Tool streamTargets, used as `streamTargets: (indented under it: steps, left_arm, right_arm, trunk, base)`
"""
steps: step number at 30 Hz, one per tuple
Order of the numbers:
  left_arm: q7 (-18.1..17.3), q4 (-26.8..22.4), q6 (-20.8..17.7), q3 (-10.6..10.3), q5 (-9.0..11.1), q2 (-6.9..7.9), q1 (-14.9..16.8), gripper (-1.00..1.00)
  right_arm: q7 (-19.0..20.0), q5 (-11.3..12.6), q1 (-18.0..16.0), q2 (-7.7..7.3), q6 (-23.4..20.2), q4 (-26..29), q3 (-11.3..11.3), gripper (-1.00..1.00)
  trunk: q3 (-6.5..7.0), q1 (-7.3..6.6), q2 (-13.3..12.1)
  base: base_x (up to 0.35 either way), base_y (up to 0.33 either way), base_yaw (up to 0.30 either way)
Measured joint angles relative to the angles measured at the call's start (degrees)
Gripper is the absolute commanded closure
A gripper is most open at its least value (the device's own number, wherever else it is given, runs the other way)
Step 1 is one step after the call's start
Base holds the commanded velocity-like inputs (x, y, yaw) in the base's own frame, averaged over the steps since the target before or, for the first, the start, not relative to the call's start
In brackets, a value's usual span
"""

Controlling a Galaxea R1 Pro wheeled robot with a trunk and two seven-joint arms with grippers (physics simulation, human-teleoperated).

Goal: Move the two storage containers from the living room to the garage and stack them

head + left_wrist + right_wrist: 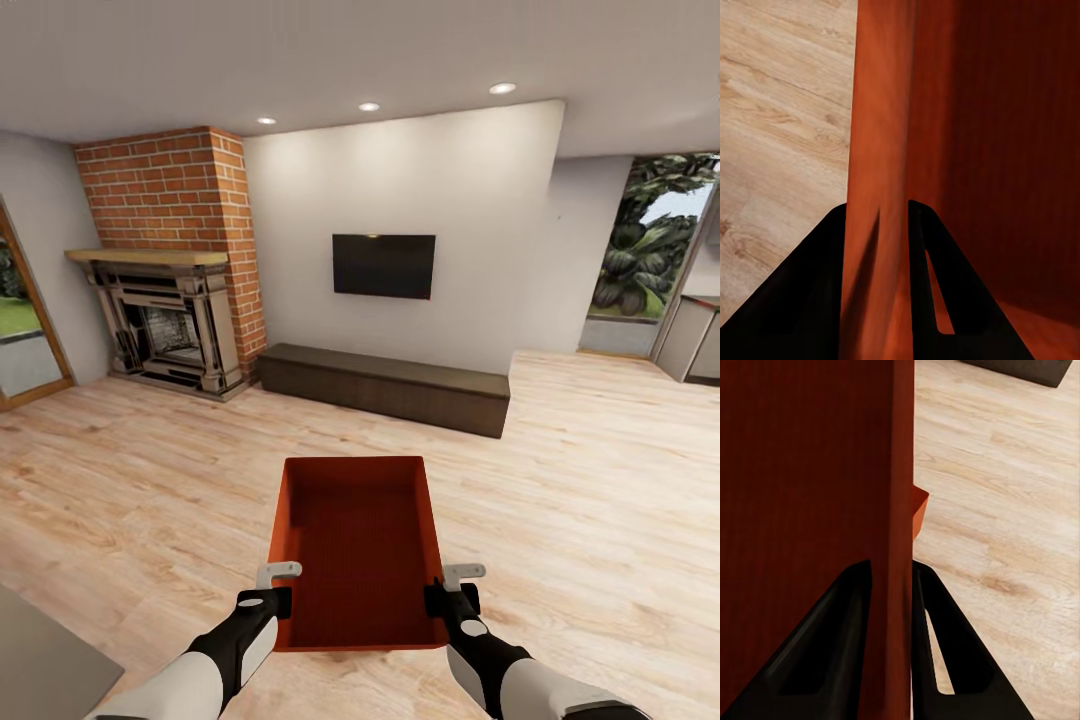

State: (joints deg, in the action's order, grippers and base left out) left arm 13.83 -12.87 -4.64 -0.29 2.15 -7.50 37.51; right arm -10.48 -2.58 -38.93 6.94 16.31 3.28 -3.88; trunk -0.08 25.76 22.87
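Two grippers are sitting nearest the head camera, low in its picture: the left gripper (283, 587) at about 7 o'clock and the right gripper (452, 585) at about 5 o'clock. Each is clamping a long side wall of one orange-red storage container (358, 545), which is hanging between them above the pale wood-plank floor (600, 480). Its open top is facing up, and its far end is pointing toward 12 o'clock.

Along the left wrist, two black fingers (810, 292) are straddling the container's wall (874, 150) — one outside, one inside. Along the right wrist, two more fingers (945, 645) are pinching the opposite wall (896, 472) the same way (a small orange corner is poking out past that wall, though I cannot tell what it belongs to).

Farther off, at 12 o'clock, one black TV (384, 265) is hanging over one long dark-brown cabinet (385, 387); one brick fireplace (170, 260) is standing at 10 o'clock. Three ceiling lights (369, 106) are glowing — one row.
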Motion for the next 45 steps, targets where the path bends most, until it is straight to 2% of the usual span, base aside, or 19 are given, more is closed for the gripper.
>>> streamTargets:
  steps: [22,45]
  left_arm:
    - [0.0,0.0,0.0,-0.1,0.2,0.06,0.0,1.0]
    - [0.0,0.0,-0.1,0.0,0.0,0.0,0.0,1.0]
  right_arm:
    - [0.1,-0.1,0.0,0.01,-0.1,0.0,0.1,1.0]
    - [-0.1,0.0,0.0,0.02,0.0,0.0,0.0,1.0]
  trunk:
    - [0.04,0.0,0.0]
    - [0.85,0.01,0.0]
  base:
    - [0.0,0.0,0.007]
    - [-0.012,-0.003,0.272]
